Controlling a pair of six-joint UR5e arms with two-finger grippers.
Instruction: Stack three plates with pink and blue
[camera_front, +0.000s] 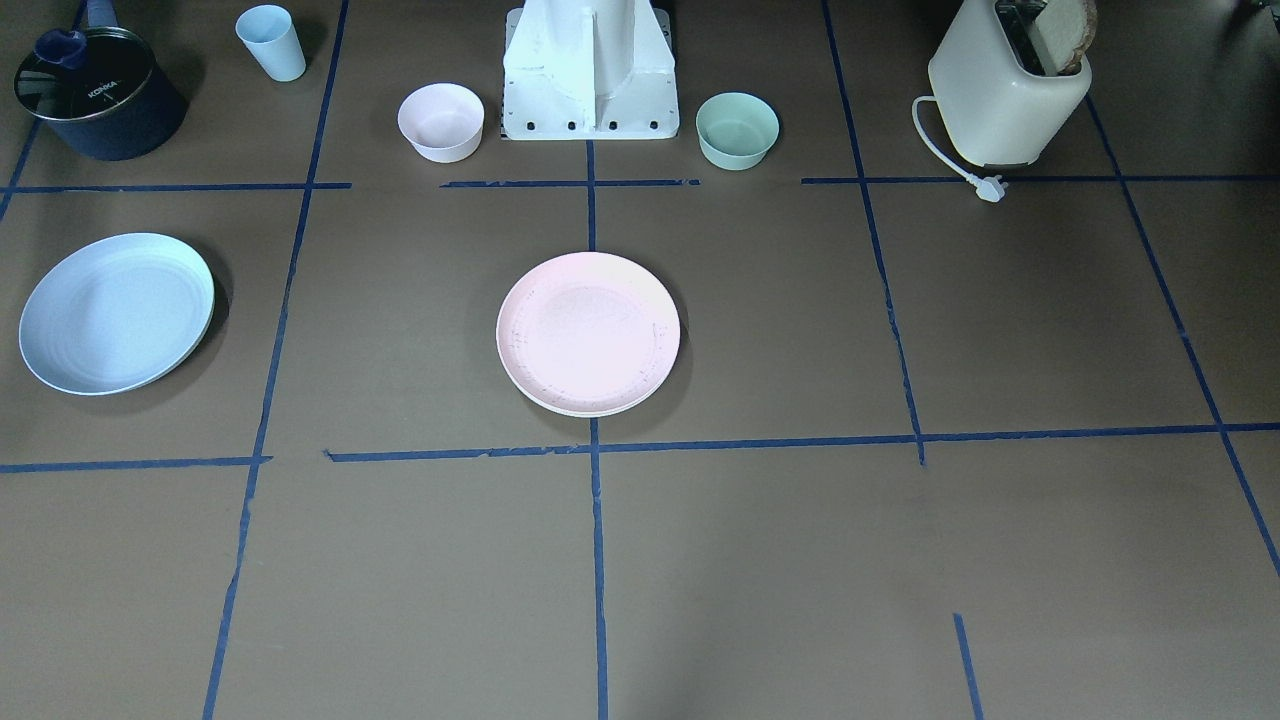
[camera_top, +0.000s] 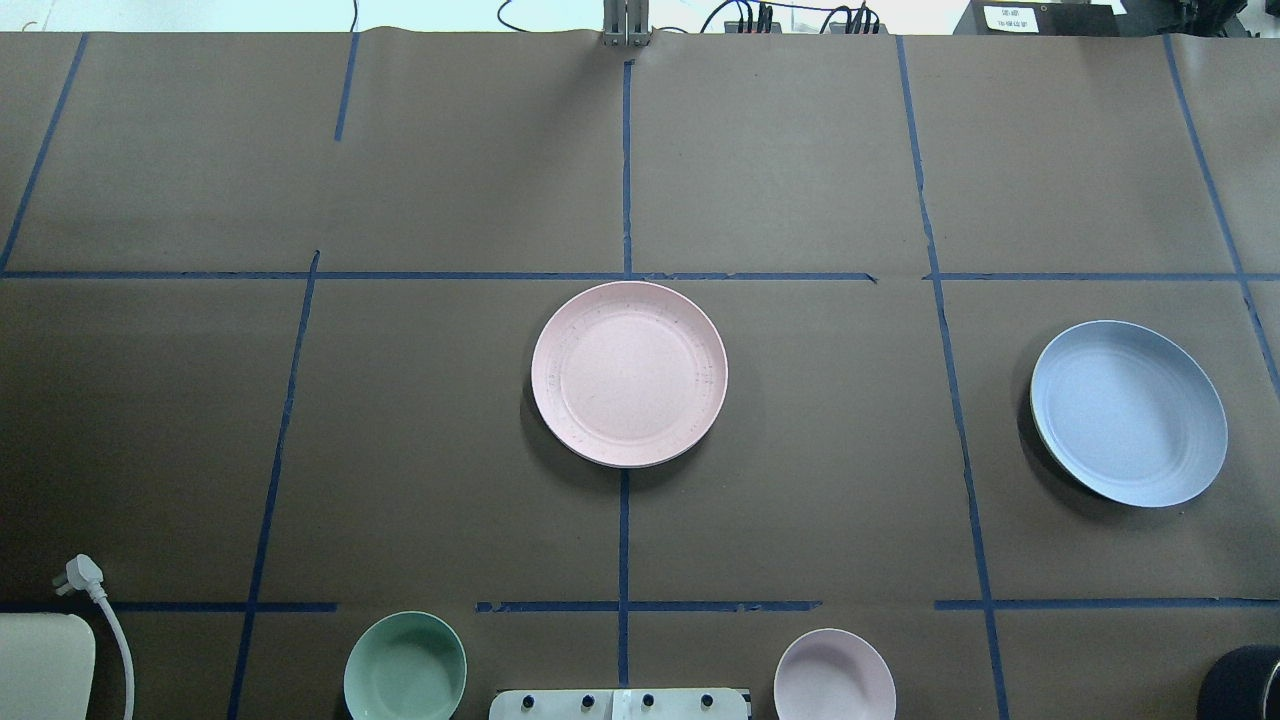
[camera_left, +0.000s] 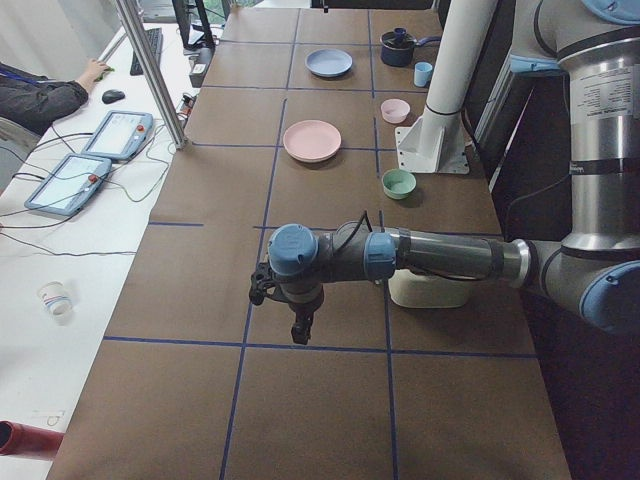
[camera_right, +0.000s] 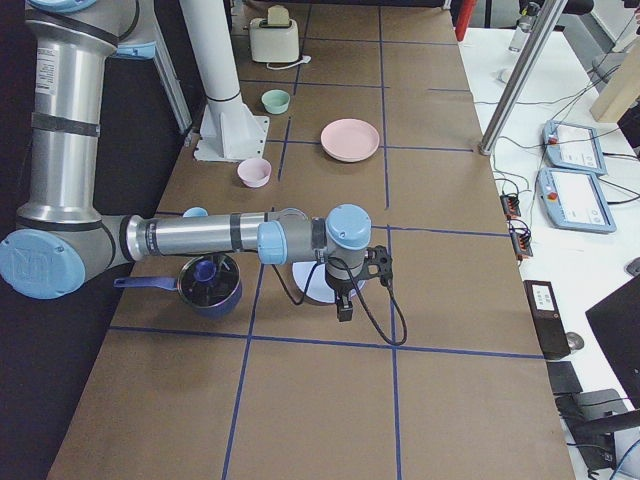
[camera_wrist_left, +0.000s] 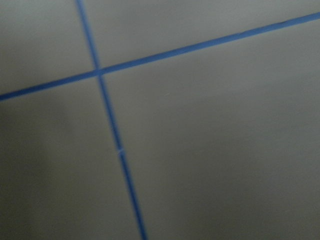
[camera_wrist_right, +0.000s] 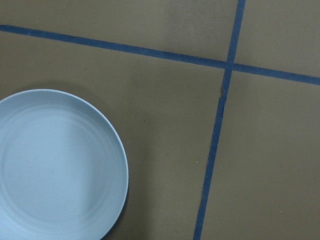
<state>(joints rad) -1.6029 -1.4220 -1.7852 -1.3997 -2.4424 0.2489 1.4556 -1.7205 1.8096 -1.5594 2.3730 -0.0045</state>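
The pale pink plate lies at the table's centre, also in the overhead view. A cream-white rim shows under its edge, so it rests on the cream-white plate. The pale blue plate lies alone on my right side. My right gripper hangs just above the blue plate's edge; I cannot tell whether it is open. My left gripper hangs over bare table far on my left; I cannot tell its state. Neither wrist view shows fingers.
A small pink bowl and a small green bowl flank the robot base. A light-blue cup and a dark pot stand near the blue plate. A toaster with its plug stands on my left.
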